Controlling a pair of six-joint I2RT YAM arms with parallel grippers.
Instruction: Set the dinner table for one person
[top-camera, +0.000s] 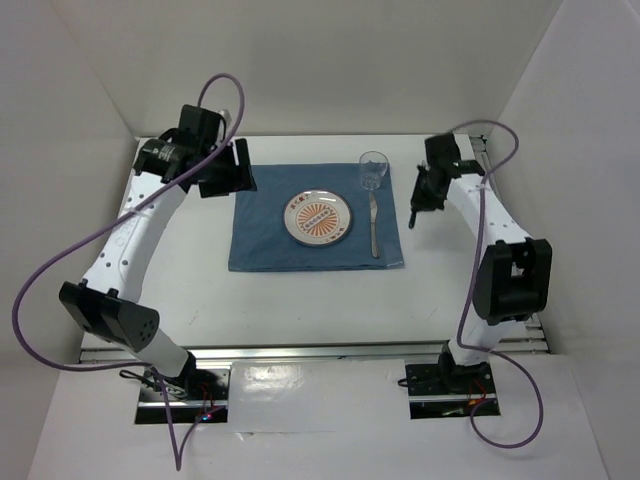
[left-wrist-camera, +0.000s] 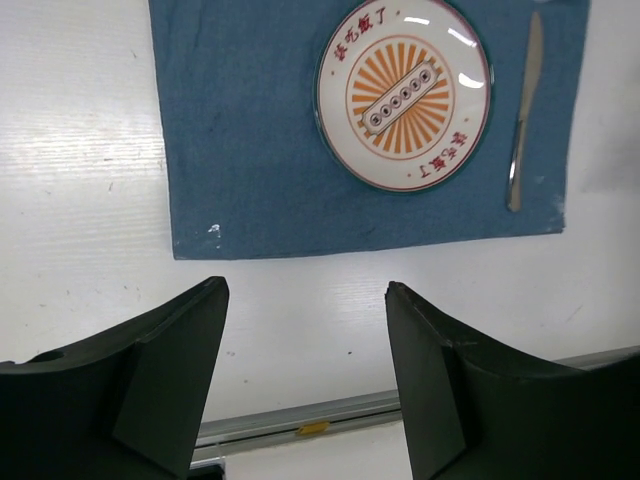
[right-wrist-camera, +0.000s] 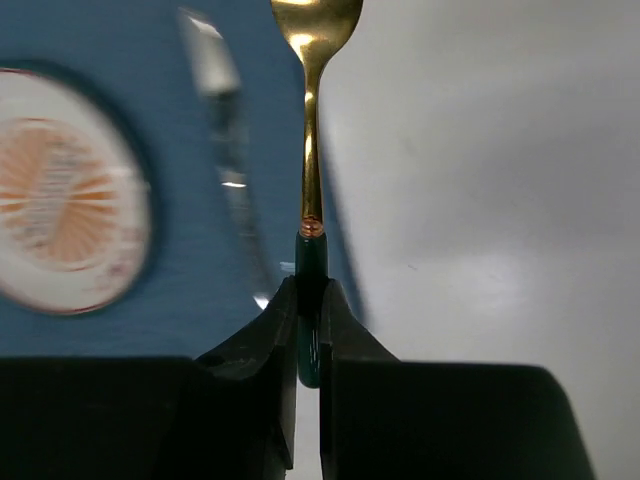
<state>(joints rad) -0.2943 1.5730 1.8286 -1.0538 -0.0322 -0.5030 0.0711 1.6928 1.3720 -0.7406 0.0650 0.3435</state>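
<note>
The desk (top-camera: 300, 300) is a large flat matte white rectangular top. It spans the whole work area in front of both arm bases and carries all the items.

A blue rectangular cloth placemat (top-camera: 262, 240) with a woven texture lies flat at the centre of the desk. On it:
- A round glossy plate (top-camera: 318, 218), white with an orange sunburst pattern and a dark rim, sits at the middle.
- A slim silver metal knife (top-camera: 374, 225) lies to the right of the plate, apart from it.
- A clear cylindrical glass (top-camera: 373, 170) stands upright at the far right corner of the placemat, just beyond the knife.

The left fingers (left-wrist-camera: 170, 380) are black wedge-shaped pads. They are spread wide and released, grasping nothing, above bare desk near the left edge of the placemat.

The right fingers (right-wrist-camera: 270, 340) are clenched on the dark green handle of a spoon (right-wrist-camera: 311, 150) with a polished gold shaft and bowl. The spoon is above the right edge of the placemat.
</note>
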